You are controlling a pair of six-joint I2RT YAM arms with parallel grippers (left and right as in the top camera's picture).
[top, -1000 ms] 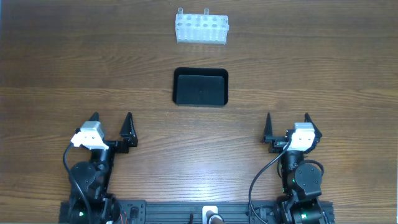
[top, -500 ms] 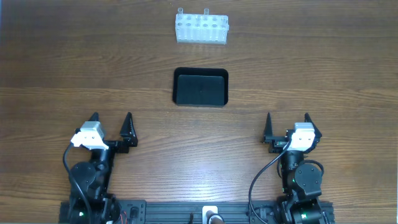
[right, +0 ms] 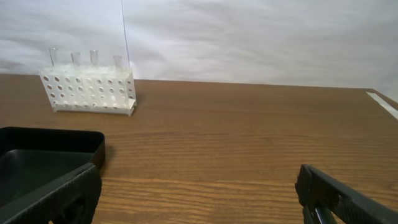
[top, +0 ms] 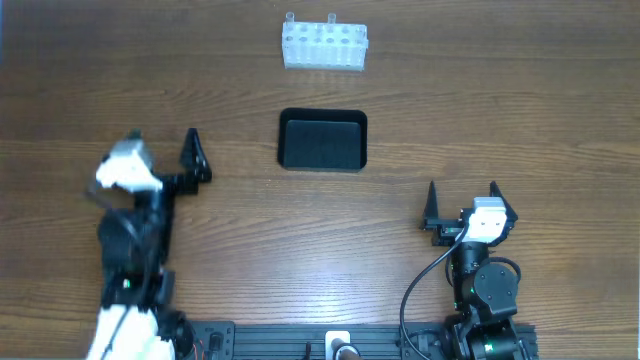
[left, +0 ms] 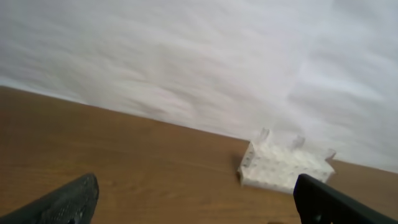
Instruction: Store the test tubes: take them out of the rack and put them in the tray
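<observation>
wooden table, with a shallow black tray sitting empty mid-table. the white rack is beyond it by the far edge, long axis running left-right, and a few clear tubes stand upright in it. left gripper is left of the tray, fingers spread wide, holding nothing. right gripper is near its base, also spread and empty.

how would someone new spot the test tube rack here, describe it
On the wooden table, find the black tray near the middle. Beyond it, nearer the far edge, stands the rack: the only white, perforated block, with clear tubes sticking up.
</observation>
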